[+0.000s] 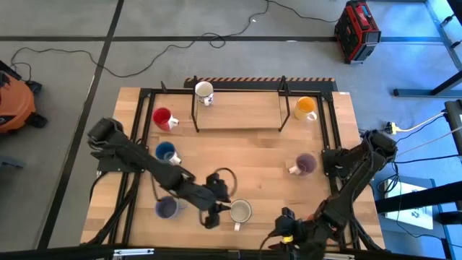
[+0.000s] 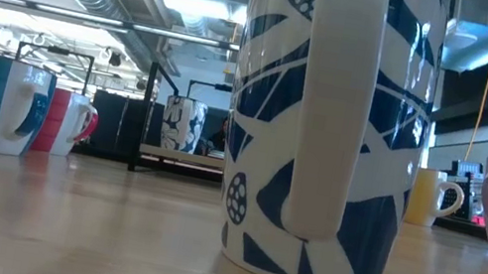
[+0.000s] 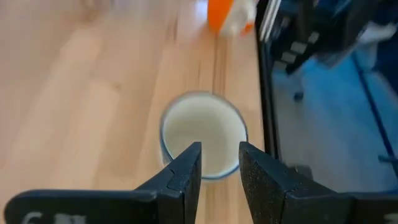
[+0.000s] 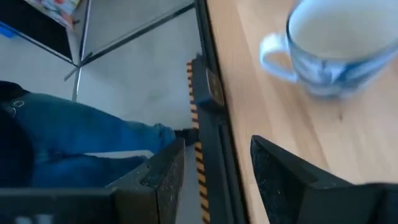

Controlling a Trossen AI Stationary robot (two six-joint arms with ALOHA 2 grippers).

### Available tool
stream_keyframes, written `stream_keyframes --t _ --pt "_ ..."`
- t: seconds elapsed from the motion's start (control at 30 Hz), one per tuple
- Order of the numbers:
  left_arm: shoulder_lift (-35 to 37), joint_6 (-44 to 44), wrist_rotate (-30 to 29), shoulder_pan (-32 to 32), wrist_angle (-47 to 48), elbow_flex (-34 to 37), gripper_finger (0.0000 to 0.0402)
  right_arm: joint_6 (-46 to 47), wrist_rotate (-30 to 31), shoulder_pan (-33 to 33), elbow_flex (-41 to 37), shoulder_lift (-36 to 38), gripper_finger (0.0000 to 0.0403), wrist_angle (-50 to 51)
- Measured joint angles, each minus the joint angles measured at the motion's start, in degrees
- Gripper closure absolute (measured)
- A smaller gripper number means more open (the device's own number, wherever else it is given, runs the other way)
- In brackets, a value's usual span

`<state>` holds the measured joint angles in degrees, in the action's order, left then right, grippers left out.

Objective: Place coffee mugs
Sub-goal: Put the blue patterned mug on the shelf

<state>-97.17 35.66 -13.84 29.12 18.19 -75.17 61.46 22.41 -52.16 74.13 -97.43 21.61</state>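
Hovering: left gripper hangs over the bench near its front edge, just beside the blue-patterned white mug, which stands upright on the wood close to the middle of that edge.
Key relation: in the left wrist view the mug sits straight ahead of the two dark fingers, its open mouth facing up and its near rim showing in the gap between them; I judge the next move depends on that rim staying lined up with the gap.
Mug axis: upright; the handle points toward the front edge, as the low view shows it face-on.
Nearer arm: the left; the right gripper waits at the front edge, farther to the right.
Left hand state: fingers parted by a narrow gap, grasping nothing; whether a tip touches the rim I cannot tell.
Right hand state: fingers spread apart and empty, out over the bench's front edge with the same mug ahead of them.
Other mugs: red and blue toward the left, lavender at front left, another lavender toward the right edge, white and yellow-orange at the back by the black frame.
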Motion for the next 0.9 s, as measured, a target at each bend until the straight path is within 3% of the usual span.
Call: stream_keyframes --t 0.23,0.47,0.9 --pt "-7.9 0.3 4.0 -2.8 7.3 -9.2 0.0278 6.1 4.8 -2.8 0.0 0.0 0.0231 1.5" --pt "-10.6 1.7 4.1 -5.2 8.4 -9.5 0.0228 7.7 6.5 -3.1 0.0 0.0 0.0231 1.5" --pt "-15.6 0.5 4.7 -5.9 5.2 -9.5 0.0226 7.5 8.0 -2.9 0.0 0.0 0.0231 1.8"
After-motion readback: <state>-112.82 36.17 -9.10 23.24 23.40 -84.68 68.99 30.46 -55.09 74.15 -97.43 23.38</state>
